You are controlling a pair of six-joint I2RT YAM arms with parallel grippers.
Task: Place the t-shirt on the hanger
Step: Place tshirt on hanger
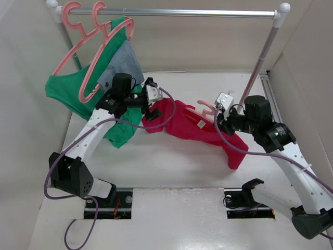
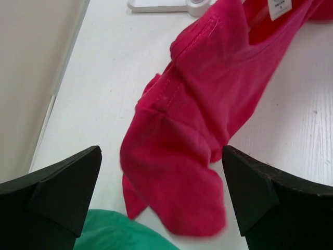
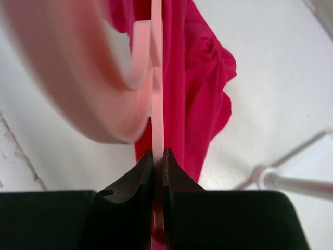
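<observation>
**Right tool**: jaws clamped on the thin bar of the large pink plastic hanger. The hanger's curled hook fills the wrist view toward 10 o'clock.

**Left tool**: jaws wide apart, with a sleeve of the small crimson-red cloth t-shirt lying between them, ungripped.

**From above:** the t-shirt is held up above the white tabletop. The left tool is at its 9 o'clock edge, the right tool at 3 o'clock, and the hook emerges near the neck at 1 o'clock.

**Step in hand (judged):** dressing the hanger. The next move calls for the left tool to close on the sleeve or shoulder seam and draw it over a hanger arm, while the right tool keeps the frame steady.

**Hidden or unclear:**
- Cloth covers most of the hanger's frame, so it cannot be told whether either arm sits inside the shirt.
- The hook is blurred in the right wrist view.
- A green garment is cut off at 6 o'clock in the left wrist view.
</observation>
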